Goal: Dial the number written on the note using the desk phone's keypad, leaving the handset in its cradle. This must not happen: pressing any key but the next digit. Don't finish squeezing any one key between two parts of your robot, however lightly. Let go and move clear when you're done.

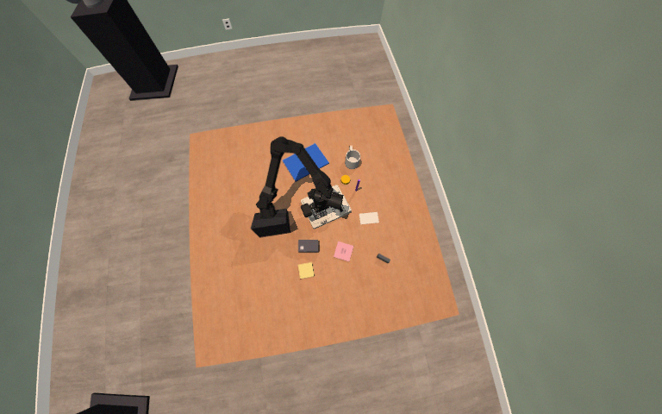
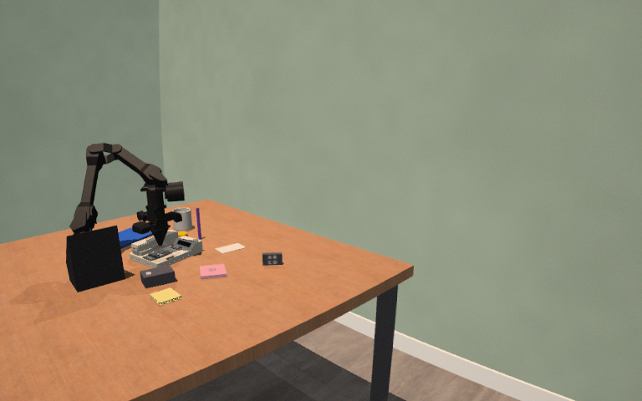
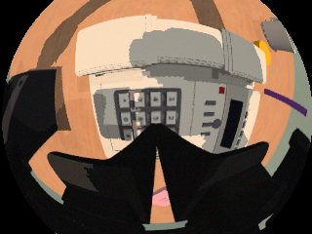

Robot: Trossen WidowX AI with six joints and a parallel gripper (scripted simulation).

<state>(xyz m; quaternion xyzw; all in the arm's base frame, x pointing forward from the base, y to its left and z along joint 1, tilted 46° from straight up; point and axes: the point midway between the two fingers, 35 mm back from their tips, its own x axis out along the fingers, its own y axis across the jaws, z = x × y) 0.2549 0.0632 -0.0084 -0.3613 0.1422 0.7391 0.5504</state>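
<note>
The beige desk phone (image 1: 327, 210) lies near the middle of the table, also seen in the side view (image 2: 165, 251). Its grey handset (image 3: 189, 53) rests in the cradle at the far side. The dark keypad (image 3: 146, 109) sits left of the small display (image 3: 232, 123). My gripper (image 3: 156, 128) is shut and empty, pointing straight down with its closed tips over the lower middle keys; I cannot tell if it touches them. It also shows in the side view (image 2: 159, 240). A pink note (image 1: 343, 250) lies in front of the phone, its writing too small to read.
A cream card (image 1: 369, 217), a yellow pad (image 1: 306, 270), a dark grey box (image 1: 308, 246) and a small black block (image 1: 383, 258) lie around the phone. A blue book (image 1: 301, 164), a grey mug (image 1: 352, 157), a yellow disc (image 1: 345, 178) and a purple pen (image 1: 358, 185) stand behind it.
</note>
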